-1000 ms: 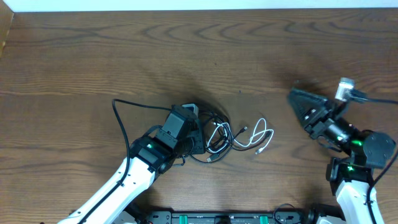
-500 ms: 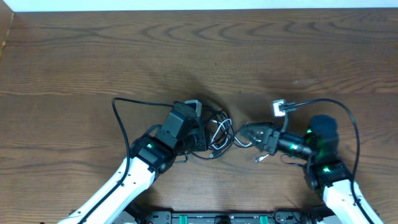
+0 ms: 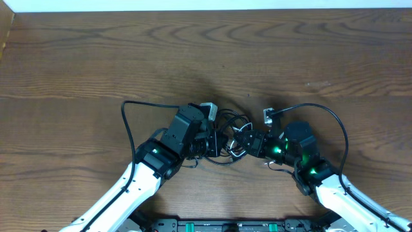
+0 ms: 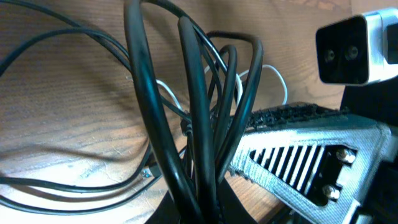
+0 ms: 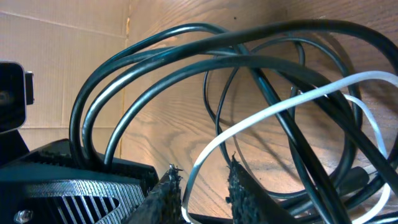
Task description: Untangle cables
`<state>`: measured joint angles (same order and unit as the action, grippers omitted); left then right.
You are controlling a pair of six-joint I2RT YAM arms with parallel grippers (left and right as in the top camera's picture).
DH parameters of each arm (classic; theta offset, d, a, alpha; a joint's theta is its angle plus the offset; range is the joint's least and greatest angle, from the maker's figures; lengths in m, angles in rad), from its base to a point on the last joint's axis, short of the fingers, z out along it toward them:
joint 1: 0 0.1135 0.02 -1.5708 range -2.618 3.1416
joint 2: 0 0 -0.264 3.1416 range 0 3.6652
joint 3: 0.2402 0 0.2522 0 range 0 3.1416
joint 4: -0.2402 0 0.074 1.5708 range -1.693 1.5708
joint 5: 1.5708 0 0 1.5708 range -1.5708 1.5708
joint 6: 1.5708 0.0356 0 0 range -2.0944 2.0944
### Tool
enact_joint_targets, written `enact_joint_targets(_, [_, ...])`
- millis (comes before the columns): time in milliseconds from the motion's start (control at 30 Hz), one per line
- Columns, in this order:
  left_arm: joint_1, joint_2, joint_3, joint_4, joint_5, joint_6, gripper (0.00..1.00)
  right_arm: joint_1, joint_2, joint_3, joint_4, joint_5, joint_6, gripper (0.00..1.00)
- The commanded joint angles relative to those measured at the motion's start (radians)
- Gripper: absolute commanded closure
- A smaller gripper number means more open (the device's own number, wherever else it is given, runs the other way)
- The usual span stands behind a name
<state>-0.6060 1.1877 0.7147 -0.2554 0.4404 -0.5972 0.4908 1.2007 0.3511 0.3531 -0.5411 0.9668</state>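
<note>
The right gripper [image 5: 202, 190] stands narrow, its two toothed fingertips [image 5: 165, 199] a little apart with the white cord [image 5: 267, 112] running up between them. Bare gaps show on both sides of the cord, so I judge it bracketed and not yet pinched. That cord threads through the black cords [image 5: 180, 56], and the whole knot hangs above the table [image 3: 96, 64] about midway between its left and right edges, nearer the robot's edge than the far one. The left gripper [image 3: 212, 138] is closed on a bunch of the black cords, just beside the right gripper. To do this step well, the right jaws should close on the white cord alone, with no black strand caught in, then draw it slowly and low toward the right edge while the left anchors the black bundle. If black loops ride along, it is better to ease off and retake nearer a free end. The right wrist view shows what the overhead cannot: which strand sits between the jaws, and the slack around it. The left wrist view shows the black strands converging into its own grip, with the right arm's ribbed finger [image 4: 298, 165] close behind them. Only the overhead view shows where the knot hangs over the table and how the two arms face each other across it.
</note>
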Motion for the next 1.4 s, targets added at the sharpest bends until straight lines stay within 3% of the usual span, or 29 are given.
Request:
enact_joint_targets(0, [-0.002, 0.003, 0.009, 0.008, 0.024, 0.017, 0.92, 0.008, 0.008, 0.006, 0.004, 0.015, 0.017, 0.75])
enact_joint_targets(67, [-0.002, 0.003, 0.009, 0.008, 0.024, 0.017, 0.92, 0.008, 0.008, 0.006, 0.005, 0.015, 0.021, 0.75])
enact_joint_targets(100, [-0.002, 0.003, 0.009, 0.008, 0.024, 0.017, 0.92, 0.008, 0.008, 0.006, 0.005, 0.015, 0.03, 0.79])
enact_joint_targets(167, [-0.002, 0.003, 0.009, 0.007, 0.024, 0.018, 0.92, 0.008, 0.008, 0.006, 0.014, 0.014, 0.032, 0.97])
enact_joint_targets(200, [-0.002, 0.003, 0.009, 0.007, 0.024, 0.018, 0.92, 0.008, 0.008, 0.006, 0.026, 0.007, 0.031, 0.99])
enact_joint_targets(533, [-0.002, 0.005, 0.009, -0.046, 0.013, 0.123, 0.92, -0.038, 0.008, 0.006, 0.366, -0.207, 0.005, 0.99])
enact_joint_targets(667, [-0.002, 0.007, 0.009, -0.125, -0.031, 0.134, 0.92, -0.166, 0.008, 0.006, 0.658, -0.41, 0.075, 0.99])
enact_joint_targets(767, [-0.002, 0.007, 0.009, -0.142, -0.033, 0.134, 0.92, -0.314, 0.008, 0.006, 0.766, -0.457, 0.15, 0.99])
enact_joint_targets(1000, [-0.002, 0.007, 0.009, -0.146, -0.033, 0.134, 0.92, -0.634, 0.008, 0.012, 0.801, -0.442, 0.149, 0.99])
enact_joint_targets(1167, [-0.002, 0.007, 0.009, -0.148, -0.033, 0.134, 0.92, -0.833, 0.008, 0.135, 0.8, -0.582, 0.159, 0.99])
enact_joint_targets(1267, [-0.002, 0.007, 0.009, -0.148, -0.033, 0.134, 0.92, -0.917, 0.008, 0.262, 0.713, -0.651, 0.148, 0.99])
enact_joint_targets(1367, [-0.002, 0.007, 0.009, -0.148, -0.033, 0.134, 0.92, -1.007, 0.008, 0.404, 0.521, -0.682, 0.043, 0.99])
